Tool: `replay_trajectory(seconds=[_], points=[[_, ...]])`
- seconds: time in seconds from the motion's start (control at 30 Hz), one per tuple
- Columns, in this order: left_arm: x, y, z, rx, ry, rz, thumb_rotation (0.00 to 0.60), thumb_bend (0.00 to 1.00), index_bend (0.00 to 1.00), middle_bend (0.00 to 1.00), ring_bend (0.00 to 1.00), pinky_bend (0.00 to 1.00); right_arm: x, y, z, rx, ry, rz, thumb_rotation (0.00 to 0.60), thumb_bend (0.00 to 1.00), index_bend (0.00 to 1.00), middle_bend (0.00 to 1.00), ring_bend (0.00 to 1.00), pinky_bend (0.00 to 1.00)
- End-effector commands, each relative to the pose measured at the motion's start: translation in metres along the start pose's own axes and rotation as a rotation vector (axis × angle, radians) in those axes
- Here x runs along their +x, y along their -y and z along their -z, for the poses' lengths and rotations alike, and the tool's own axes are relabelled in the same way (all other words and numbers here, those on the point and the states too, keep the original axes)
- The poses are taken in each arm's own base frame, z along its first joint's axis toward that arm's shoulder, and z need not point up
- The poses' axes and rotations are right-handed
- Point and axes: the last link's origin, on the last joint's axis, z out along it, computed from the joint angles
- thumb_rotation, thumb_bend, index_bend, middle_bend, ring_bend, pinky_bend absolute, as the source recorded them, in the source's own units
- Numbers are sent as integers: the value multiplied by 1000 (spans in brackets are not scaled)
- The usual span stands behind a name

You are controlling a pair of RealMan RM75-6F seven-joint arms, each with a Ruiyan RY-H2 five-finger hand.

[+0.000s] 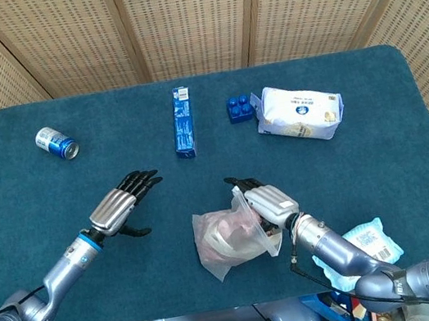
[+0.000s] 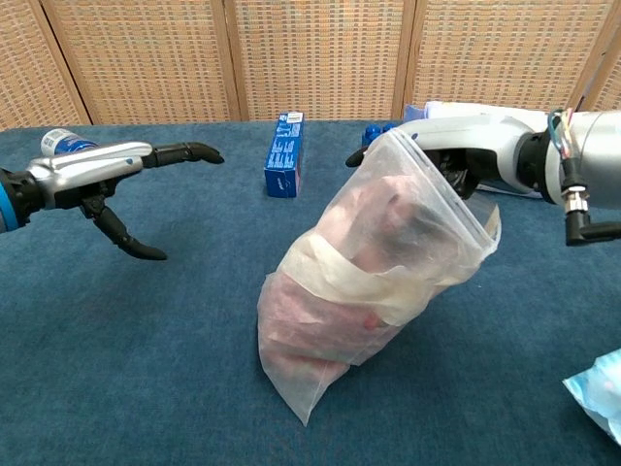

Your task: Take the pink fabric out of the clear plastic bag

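The clear plastic bag point(image 1: 230, 241) point(image 2: 364, 282) stands tilted on the blue table, its closed bottom corner touching the cloth. Inside it lies the pink fabric point(image 1: 225, 232) point(image 2: 335, 291) with a cream band around it. My right hand point(image 1: 265, 205) point(image 2: 464, 146) grips the bag's open top edge at its right side. My left hand point(image 1: 120, 206) point(image 2: 107, 175) hovers well to the left of the bag with fingers spread and nothing in it.
At the back of the table point(image 1: 39, 200) lie a blue can point(image 1: 56, 143), a blue flat box point(image 1: 183, 122) point(image 2: 284, 155), blue toy bricks point(image 1: 240, 108) and a white wipes pack point(image 1: 301, 111). A light-blue packet point(image 1: 364, 242) point(image 2: 602, 388) lies at the front right edge.
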Motion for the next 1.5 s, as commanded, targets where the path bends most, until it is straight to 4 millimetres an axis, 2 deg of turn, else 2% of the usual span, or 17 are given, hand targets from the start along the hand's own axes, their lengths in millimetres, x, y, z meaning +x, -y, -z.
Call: replay_trajectory(seconds=[0.03, 0.3, 0.53, 0.67, 0.97, 1.5], points=[[-12, -9, -17, -22, 79, -60, 600, 178, 114, 0, 0, 0, 2, -1, 1, 1, -2, -1, 600, 630, 741, 0, 0, 0], [-26, -34, -49, -64, 134, -91, 600, 178, 290, 0, 0, 0, 6, -4, 5, -4, -7, -4, 600, 630, 741, 0, 0, 0], [-33, -41, -62, -52, 137, -129, 600, 193, 321, 0, 0, 0, 8, -6, 7, -7, -12, -9, 600, 630, 741, 0, 0, 0], [-36, -41, -65, -41, 145, -139, 600, 238, 342, 0, 0, 0, 8, -6, 7, -6, -12, -11, 600, 630, 741, 0, 0, 0], [-46, -45, -74, -38, 164, -139, 600, 252, 344, 0, 0, 0, 8, -8, 8, -11, -11, -16, 600, 630, 741, 0, 0, 0], [-50, -55, -91, -38, 167, -121, 600, 339, 402, 0, 0, 0, 14, -11, 12, -15, -23, -18, 600, 630, 741, 0, 0, 0]])
